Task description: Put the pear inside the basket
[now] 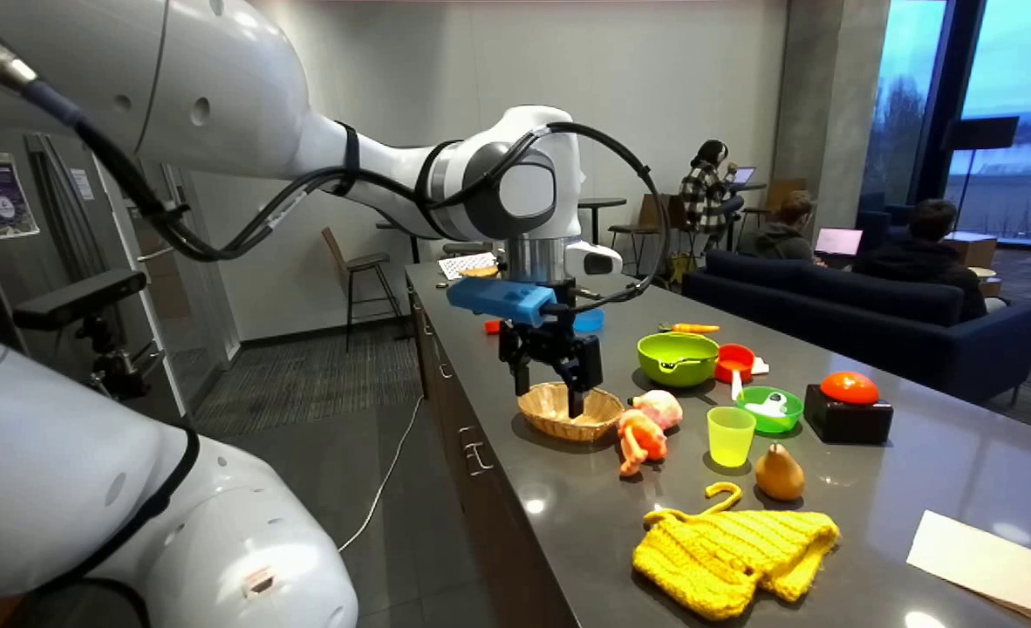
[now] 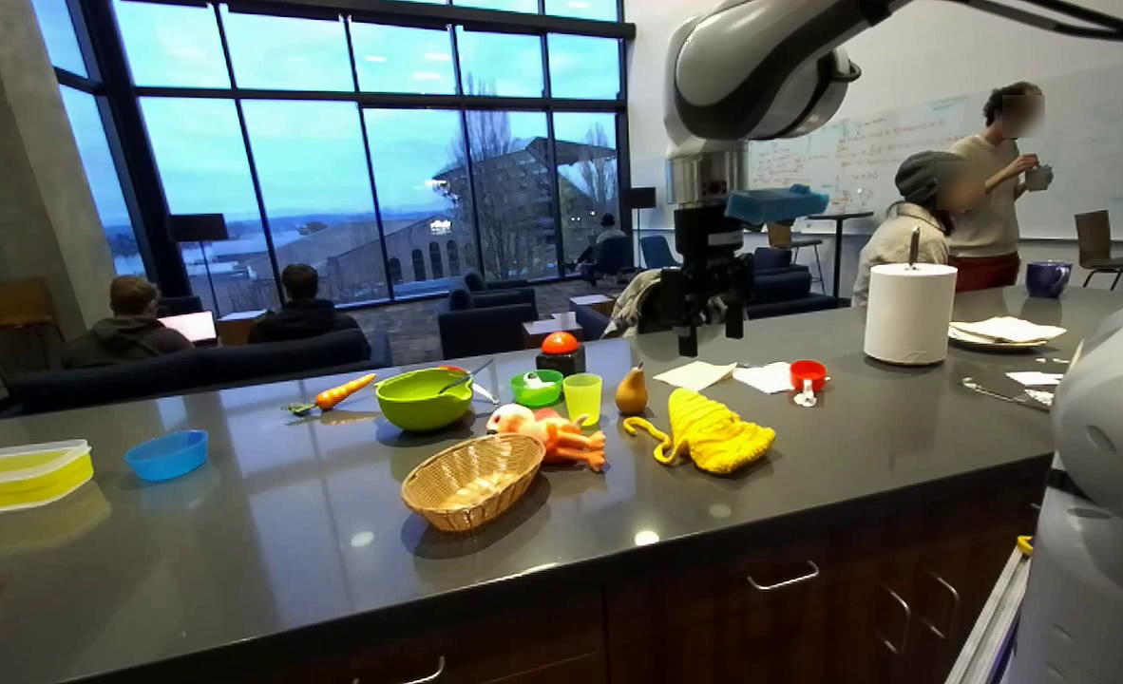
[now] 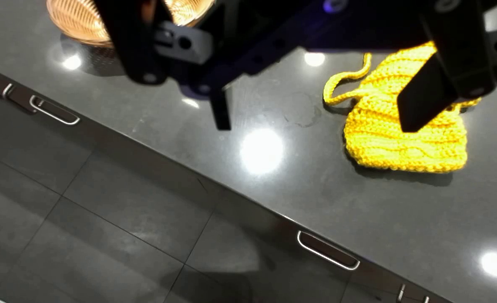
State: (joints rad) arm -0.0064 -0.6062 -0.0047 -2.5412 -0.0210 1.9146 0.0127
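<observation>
The hand point(image 2: 712, 332) is hovering, spread wide and empty. The pear point(image 2: 632, 394) is standing upright on the tabletop point(image 2: 885, 437) beside the yellow-green cup point(image 2: 582, 397), probably firm, light and slippery; its round belly is likely offering the best hold.

Pear point(image 2: 632, 392): yellow-brn, rounded base, narrower top w/ dk stem; upright on counter point(image 2: 286, 560), just beside cup point(image 1: 731, 438).

Basket point(image 2: 471, 486): tan, oval, shallow; weave visible inside & out, inside lit bright; sits open side up on counter, nr edge. Pear outside basket, well apart. In wrist view, basket cut off by top of frame, partly hidden.
</observation>
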